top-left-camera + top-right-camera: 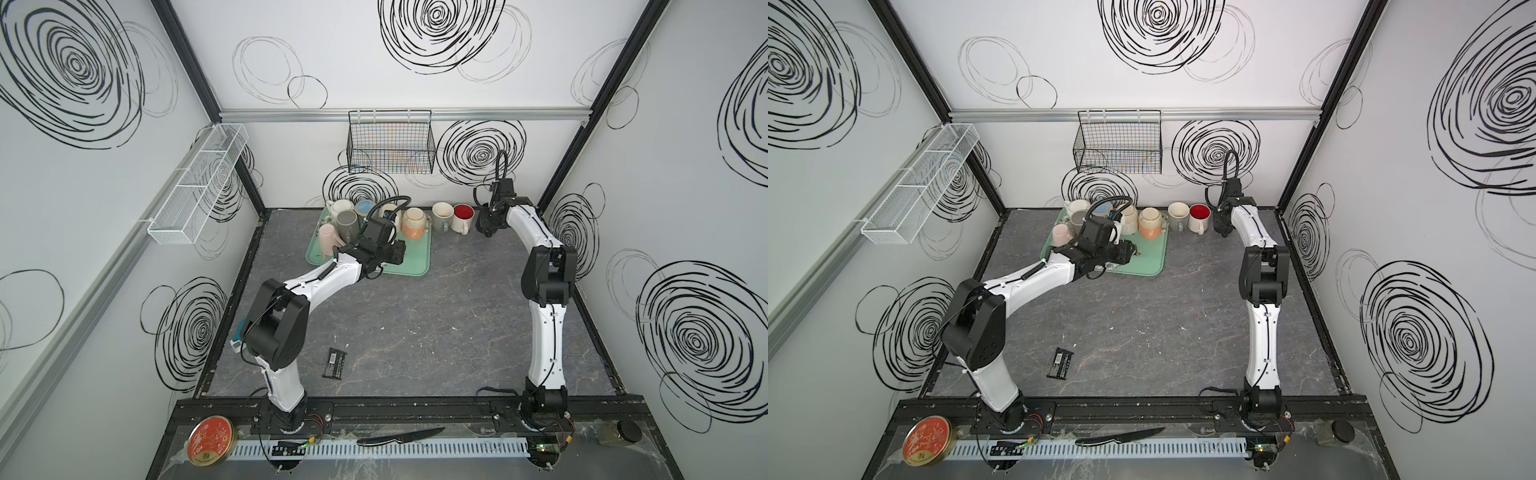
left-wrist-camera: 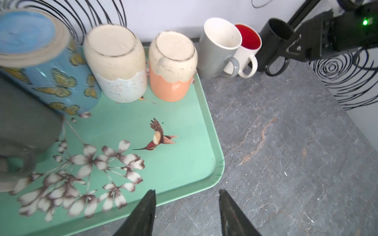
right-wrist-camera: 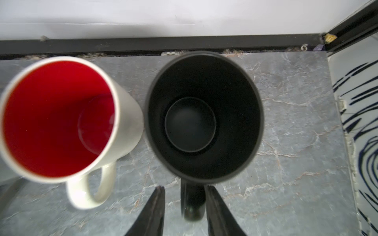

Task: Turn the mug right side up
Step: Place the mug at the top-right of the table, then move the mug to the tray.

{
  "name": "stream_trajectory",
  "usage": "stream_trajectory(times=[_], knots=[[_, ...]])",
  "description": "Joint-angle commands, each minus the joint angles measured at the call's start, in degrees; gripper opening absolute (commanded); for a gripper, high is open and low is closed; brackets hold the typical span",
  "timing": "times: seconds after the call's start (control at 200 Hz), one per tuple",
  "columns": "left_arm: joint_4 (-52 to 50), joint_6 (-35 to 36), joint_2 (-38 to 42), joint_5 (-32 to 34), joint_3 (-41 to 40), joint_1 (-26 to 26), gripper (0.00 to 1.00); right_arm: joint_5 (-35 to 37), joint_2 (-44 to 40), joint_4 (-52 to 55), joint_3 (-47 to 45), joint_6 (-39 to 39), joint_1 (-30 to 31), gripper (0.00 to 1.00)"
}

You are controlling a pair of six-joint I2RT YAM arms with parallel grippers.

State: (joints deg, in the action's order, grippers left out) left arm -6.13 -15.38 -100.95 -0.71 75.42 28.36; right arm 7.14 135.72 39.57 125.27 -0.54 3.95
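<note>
A grey marbled desk carries a mint-green tray at its far left, printed with white blossoms and a hummingbird, and a small black packet lies flat on the stone well nearer the front. On the back wall hangs a black wire basket, and on the left wall a long white mesh basket. Along the front ledge lie a round red tin, a black knife and a black-lidded jar.
</note>
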Motion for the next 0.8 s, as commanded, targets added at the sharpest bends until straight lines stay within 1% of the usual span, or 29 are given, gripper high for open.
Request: stream_trajectory(times=[0.0,0.085,0.185,0.275,0.355,0.385,0.515,0.595,0.62,0.67,0.731,0.796], knots=[[0.39,0.99,5.27,2.83,-2.11,-3.52,0.55,1.41,-6.3,4.49,1.64,-1.01,1.24,0.39],[-1.69,-0.59,8.15,5.9,-3.34,-6.81,0.56,1.13,-7.73,7.09,1.56,-3.4,1.83,0.39],[-5.98,-4.15,9.02,9.56,-3.79,-12.47,0.6,-0.72,-9.63,9.1,-0.24,-6.98,2.9,0.39],[-8.67,-7.55,7.5,8.51,-3.71,-17.84,0.6,-2.67,-12.72,7.03,-5.98,-8.24,4.94,0.39],[-10.55,-8.6,5.47,7.89,-2.81,-20.36,0.59,-5.12,-16.5,2.97,-13.23,-9.22,7.38,0.39],[-11.03,-10.46,4.69,8.08,-2.35,-20.61,0.59,-6.09,-17.97,1.44,-15.78,-9.77,8.32,0.39],[-9.89,-10.49,1.9,6.7,-0.95,-20.31,0.56,-12.65,-22.96,-4.83,-25.3,-11.9,11.5,0.39],[-8.99,-9.15,-0.08,6.1,0.83,-19.06,0.54,-14.43,-25.41,-8.05,-30.23,-13.76,13.2,0.39],[-9.22,-7.12,-0.94,6.2,1.83,-18.65,0.54,-14.95,-26.04,-8.93,-31.65,-14.24,13.65,0.39],[-10.05,-5.52,-3.04,6.76,4.48,-17.82,0.54,-15.63,-27.18,-10.42,-34.16,-15.13,14.52,0.38],[-10.23,-4.86,-5.04,7.32,6.97,-17.29,0.54,-16.39,-28.19,-11.54,-36.65,-16.19,15.41,0.38],[-7.51,-4.48,-6.37,5.96,7.61,-17.44,0.53,-16.92,-29.18,-12.53,-38.96,-17.16,16.21,0.38]])
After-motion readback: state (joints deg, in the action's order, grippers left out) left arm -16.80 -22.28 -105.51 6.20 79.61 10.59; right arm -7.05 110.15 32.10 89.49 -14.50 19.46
